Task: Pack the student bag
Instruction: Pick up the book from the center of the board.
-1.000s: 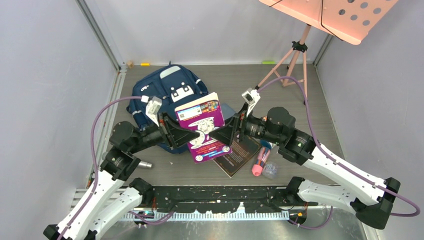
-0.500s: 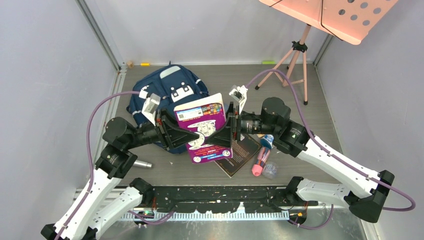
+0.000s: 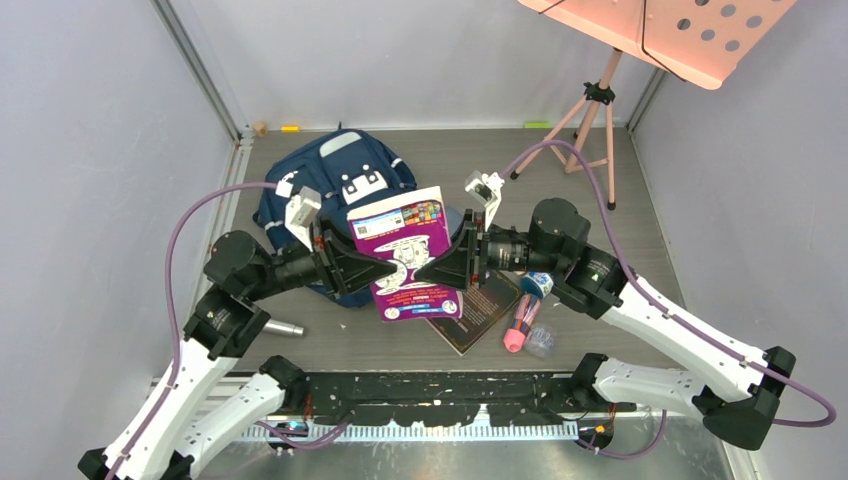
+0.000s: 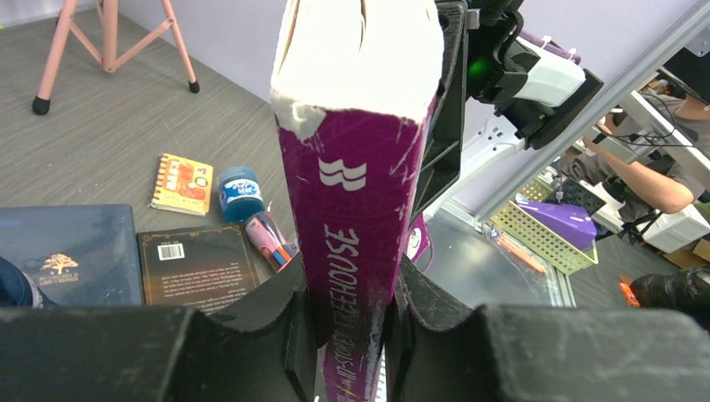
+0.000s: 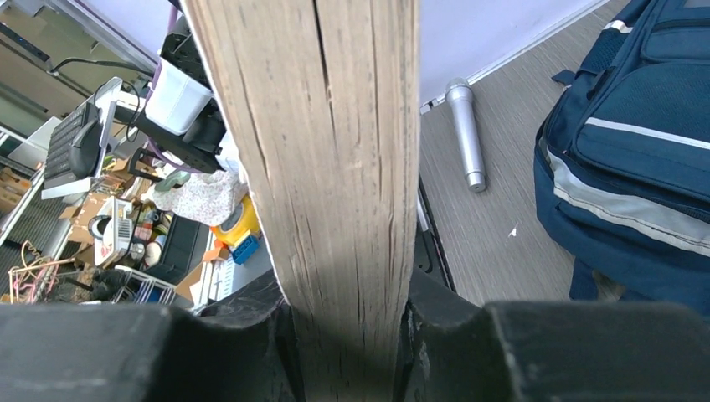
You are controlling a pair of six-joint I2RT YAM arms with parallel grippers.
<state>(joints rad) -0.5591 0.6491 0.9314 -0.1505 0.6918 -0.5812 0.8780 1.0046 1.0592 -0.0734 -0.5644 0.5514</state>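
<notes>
step: book [image 3: 405,250] is lifted and held between both arms over mid-tabletop. It looks like a handover or two-arm carry toward the bag [image 3: 335,185]; nothing is going in yet.
left gripper [image 3: 365,265]: fingers narrow, clamped on the book's purple spine; the left wrist view shows both pads tight against it.
right gripper [image 3: 440,270]: fingers narrow, pinching the page edge opposite the spine; the right wrist view shows both pads touching the paper.
bag: lies at the far-left part of the tabletop [image 3: 480,160], front pocket up, just beyond the book and partly under the left arm. You can't tell from here whether the main compartment is unzipped.
next: you need a visible mouth on the bag first. One arm probably has to let go and hold the opening while the other angles the book in spine first.
risk: a one-sided pinch on the pages may let the book fan or sag.
edges: left wall is close behind the left elbow, back wall just past the bag.
room: bare strip along the far edge between bag and stand [image 3: 590,110].
clutter: black book [image 3: 480,305] and pens [image 3: 517,335] lie under the right wrist, so don't drop low there.
</notes>
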